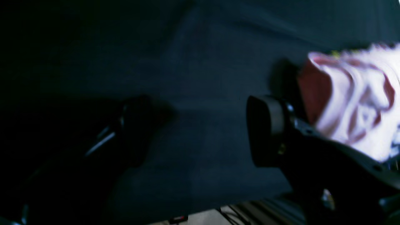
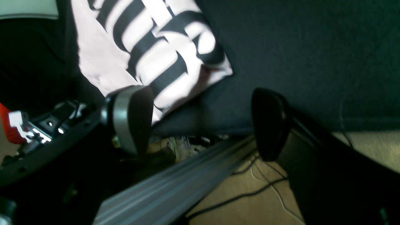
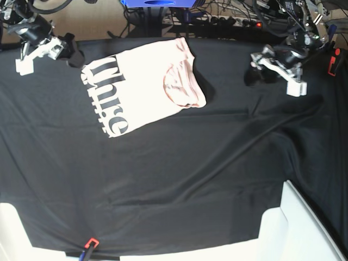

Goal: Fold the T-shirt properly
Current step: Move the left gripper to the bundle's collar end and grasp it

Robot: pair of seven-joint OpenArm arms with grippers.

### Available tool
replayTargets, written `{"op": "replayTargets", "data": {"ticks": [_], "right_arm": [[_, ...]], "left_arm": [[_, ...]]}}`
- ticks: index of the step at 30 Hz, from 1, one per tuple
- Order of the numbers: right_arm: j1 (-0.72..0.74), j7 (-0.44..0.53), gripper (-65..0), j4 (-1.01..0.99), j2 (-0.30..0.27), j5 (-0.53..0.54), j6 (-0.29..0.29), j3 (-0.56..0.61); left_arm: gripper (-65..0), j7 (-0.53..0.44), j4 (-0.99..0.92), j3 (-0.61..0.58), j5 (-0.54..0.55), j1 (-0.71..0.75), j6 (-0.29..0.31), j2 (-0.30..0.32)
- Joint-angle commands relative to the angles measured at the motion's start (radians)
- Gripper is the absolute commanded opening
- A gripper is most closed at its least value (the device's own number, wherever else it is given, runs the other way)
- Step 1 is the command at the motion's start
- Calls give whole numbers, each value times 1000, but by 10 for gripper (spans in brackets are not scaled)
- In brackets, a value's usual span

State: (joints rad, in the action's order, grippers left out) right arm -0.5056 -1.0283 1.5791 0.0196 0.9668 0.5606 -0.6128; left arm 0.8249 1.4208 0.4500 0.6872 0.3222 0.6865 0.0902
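The T-shirt (image 3: 144, 87) lies folded on the black cloth (image 3: 179, 174) at the back, left of centre. It is pale pink, with black lettering along its left part and the collar bunched at its right end. My right gripper (image 3: 73, 54) hovers just off the shirt's left edge. In the right wrist view it (image 2: 200, 122) is open with nothing between its fingers, and the lettered corner of the T-shirt (image 2: 150, 47) sits just beyond the left finger. My left gripper (image 3: 254, 76) is well right of the shirt. It (image 1: 206, 131) is open and empty over bare cloth, with the T-shirt (image 1: 353, 100) off to its left.
An aluminium rail (image 2: 175, 184) runs along the table's edge under the right gripper, with cables on the floor beyond. White panels (image 3: 304, 228) cut into the front corners. A red-and-black tool (image 3: 89, 244) lies at the front edge. Cables and a power strip (image 3: 228, 22) line the back.
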Motion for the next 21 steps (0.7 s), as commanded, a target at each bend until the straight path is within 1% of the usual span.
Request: {"op": "replayTargets", "data": {"ticks": [1,5,9,11,13,15,17,21], "right_arm": [[-6,7,-183,14,-11,22,11,-5],[3,7,-183,10,-25,19,11,-2],[6,6,-183,10,-25,-18,13,-3],[6,6,-183,10,-25,-30,13,-5],[6,6,-183,8,-25,-36,14,-6],[6,6,-183,8,-25,-39,14,-8],[6,6,-183,8,-25,-39,14,-8],[6,6,-183,8,-25,-39,14,-3]], "left_arm": [[-213,-16,16,-27,32,-4,12,12],[-208,-17,16,-96,36,-8,12,12],[-205,-17,18,-102,45,-10,12,-2],[-202,-17,18,-95,81,-10,12,-2],[-160,-17,16,-93,124,-10,12,3],[-123,-19,16,-93,133,-10,12,4],[-113,-19,16,-93,125,-10,12,3],[-113,-19,-1,-99,127,-22,12,-4]]}}
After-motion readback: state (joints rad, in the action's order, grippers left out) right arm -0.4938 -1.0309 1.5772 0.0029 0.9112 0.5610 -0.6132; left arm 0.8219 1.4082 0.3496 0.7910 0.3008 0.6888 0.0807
